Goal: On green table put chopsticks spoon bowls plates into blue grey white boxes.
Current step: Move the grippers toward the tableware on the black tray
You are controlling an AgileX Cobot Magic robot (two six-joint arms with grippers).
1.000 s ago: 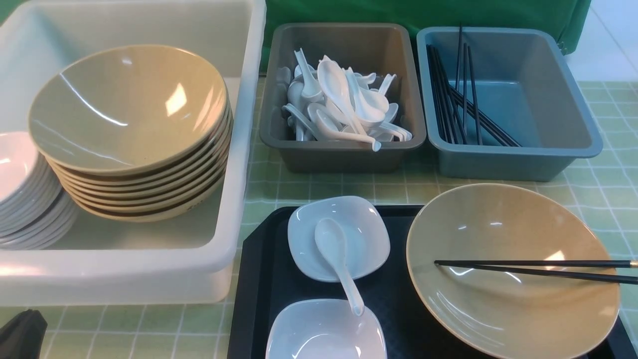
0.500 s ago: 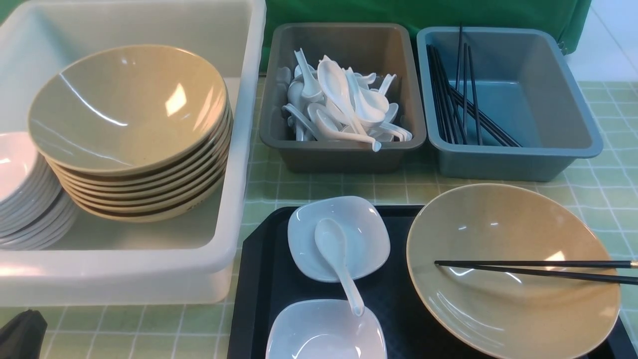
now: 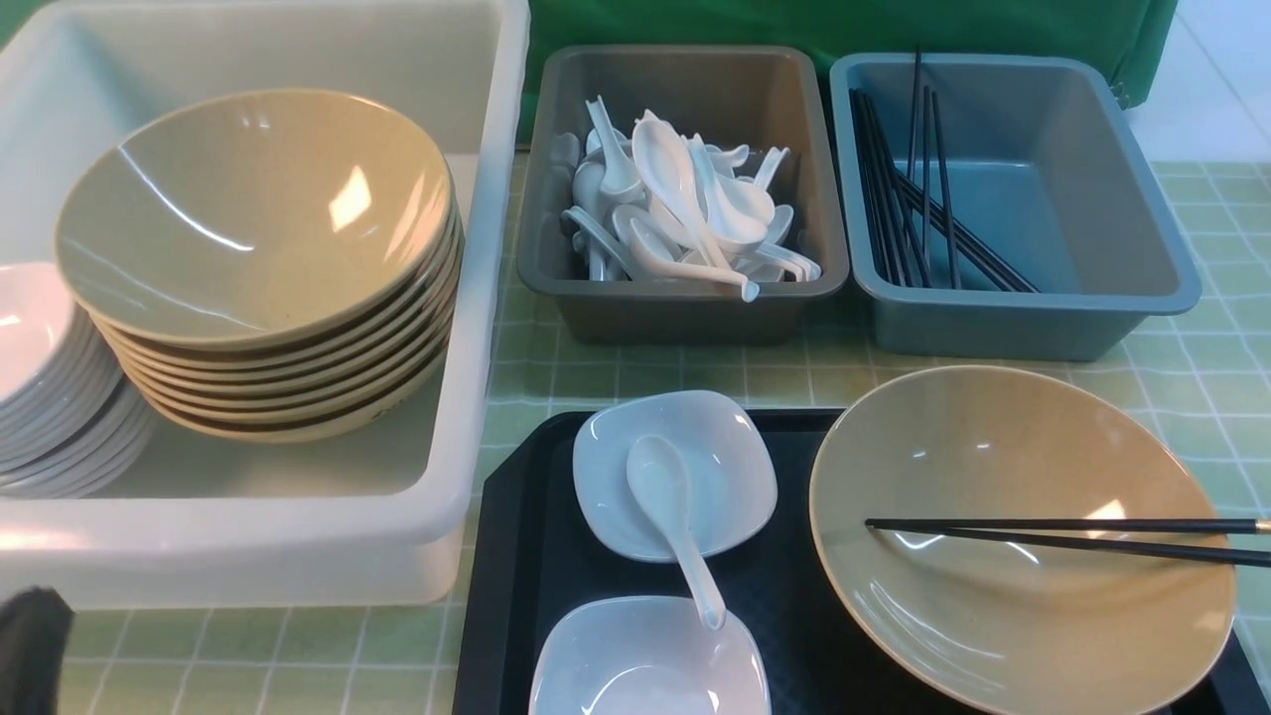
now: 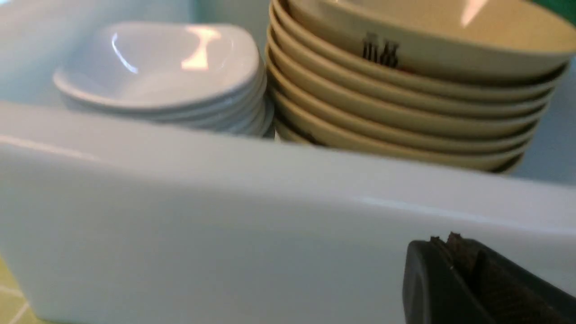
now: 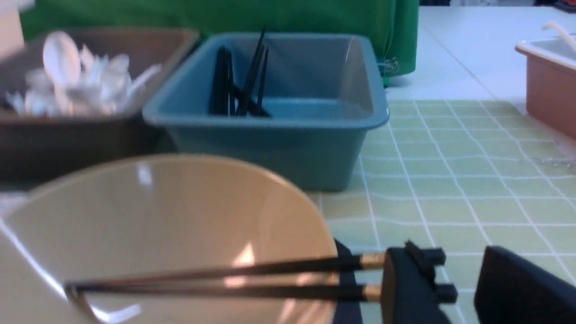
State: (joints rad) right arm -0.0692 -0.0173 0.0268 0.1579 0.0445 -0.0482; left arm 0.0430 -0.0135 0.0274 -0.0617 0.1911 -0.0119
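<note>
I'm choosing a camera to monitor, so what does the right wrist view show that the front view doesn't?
Only the right wrist view shows the open right claw beside the gold tips of the chopsticks, plus a brown box farther off. Only the front view shows the white box with stacked bowls, and two white dishes with a spoon. Both show the tan bowl, the blue box and the grey box.

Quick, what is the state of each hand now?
Left hand: closed, holding nothing.
Right hand: open, next to the chopsticks, not gripping them.
</note>
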